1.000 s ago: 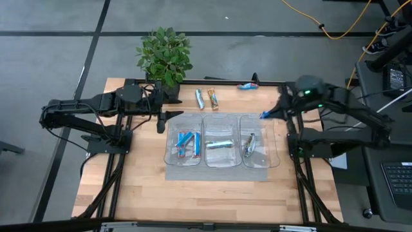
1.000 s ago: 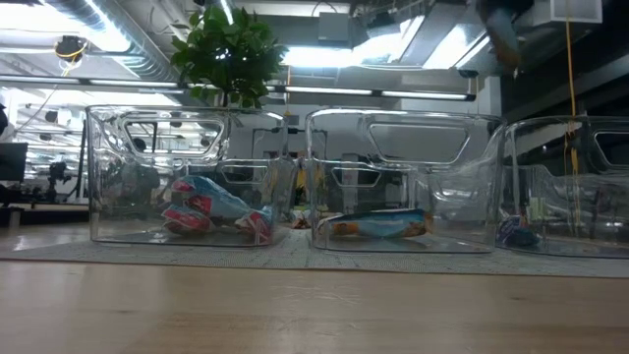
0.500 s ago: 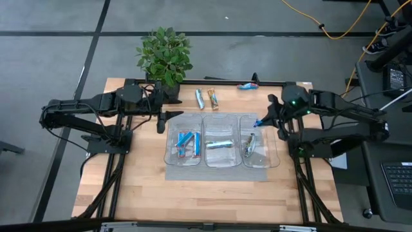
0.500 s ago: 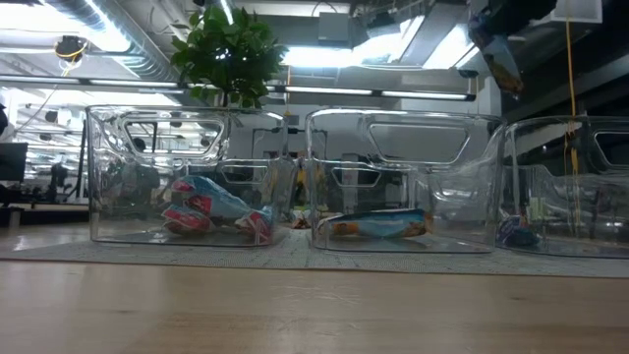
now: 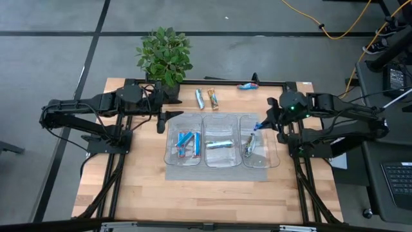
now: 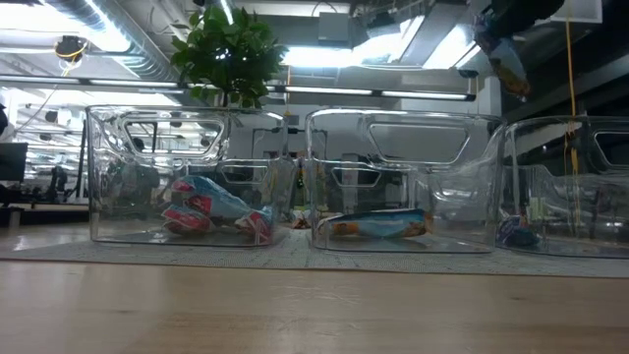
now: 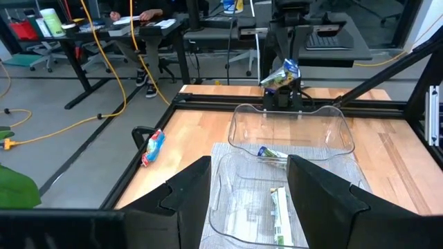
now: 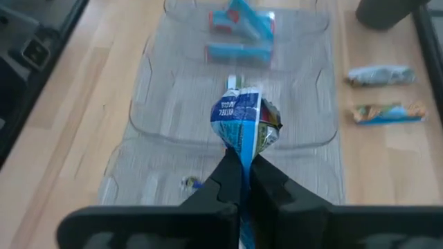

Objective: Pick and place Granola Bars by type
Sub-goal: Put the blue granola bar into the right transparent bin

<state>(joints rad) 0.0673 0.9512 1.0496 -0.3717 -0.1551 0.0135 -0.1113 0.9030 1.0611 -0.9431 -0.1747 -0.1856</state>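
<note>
Three clear bins stand in a row on a grey mat (image 5: 193,173). The left bin (image 5: 185,144) holds blue Granola Bars, the middle bin (image 5: 219,144) one silver-blue bar, the right bin (image 5: 251,145) a silver bar. My right gripper (image 5: 262,121) hangs over the right bin's far rim, shut on a blue-and-silver bar (image 8: 243,123). Three more bars lie on the wood beyond the bins: two side by side (image 5: 199,98) (image 5: 213,98) and one near the far edge (image 5: 247,85). My left gripper (image 5: 162,121) waits open, raised beside the left bin's far corner. My right gripper pinches the bar by one crimped end (image 8: 239,148) between its two fingers (image 8: 223,173). The fingers slant downward from the table's right side. The bar sticks out past the fingertips, tilted and lifted clear above the right bin (image 6: 505,65).
A potted plant (image 5: 165,55) stands at the table's far left corner. Black frame rails run along the table's edges (image 5: 283,82). Bare wood lies toward the near edge (image 5: 206,200). Desks and cables fill the room beyond.
My right gripper has swung from the table's right side toward the bins and sunk a little, still shut on the bar. It now hangs over the right bin's far rim. The left arm has kept still.
</note>
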